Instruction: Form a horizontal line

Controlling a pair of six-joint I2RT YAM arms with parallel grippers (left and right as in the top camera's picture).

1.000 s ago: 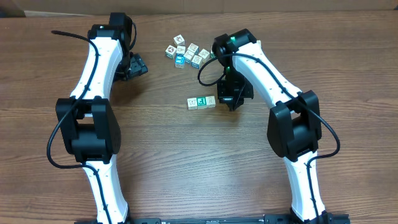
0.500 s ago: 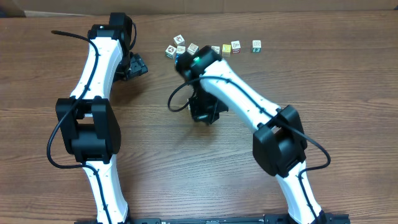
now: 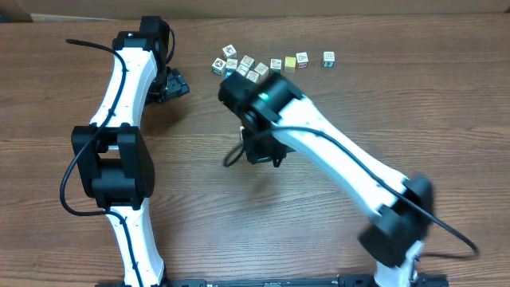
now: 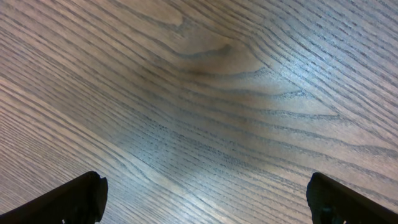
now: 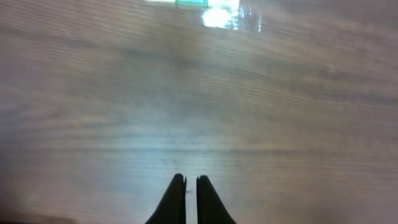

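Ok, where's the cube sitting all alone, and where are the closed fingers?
Lone cube point(image 3: 327, 57), overhead view, on its top face.
Right arm's fingers point(image 5: 176, 200), right wrist view, on one black finger.

Soft glare, motion-blurred right-wrist view.

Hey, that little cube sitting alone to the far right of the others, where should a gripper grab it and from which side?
Likely from straight above, pinching two opposite side faces of the lone cube. It sits flat on the table, with a clear gap to the nearest cube, so both sides are free.
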